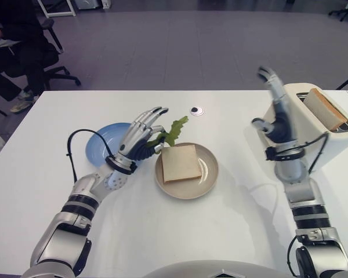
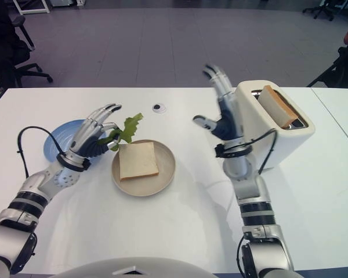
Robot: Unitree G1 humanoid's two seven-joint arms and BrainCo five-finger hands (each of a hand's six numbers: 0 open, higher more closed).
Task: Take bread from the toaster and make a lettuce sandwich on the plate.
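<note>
On the worktop, a slice was left standing in the toaster, right of the plate. The toaster could be knocked by the right hand, raised between them with fingers spread. The lettuce was clamped in the fingers of the left hand at the plate's left rim, short of the bread, and could be dropped outside.

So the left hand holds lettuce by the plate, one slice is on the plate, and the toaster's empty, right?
No. The toaster isn't empty: the left eye view shows a second slice standing in its slot. The rest is right.
</note>
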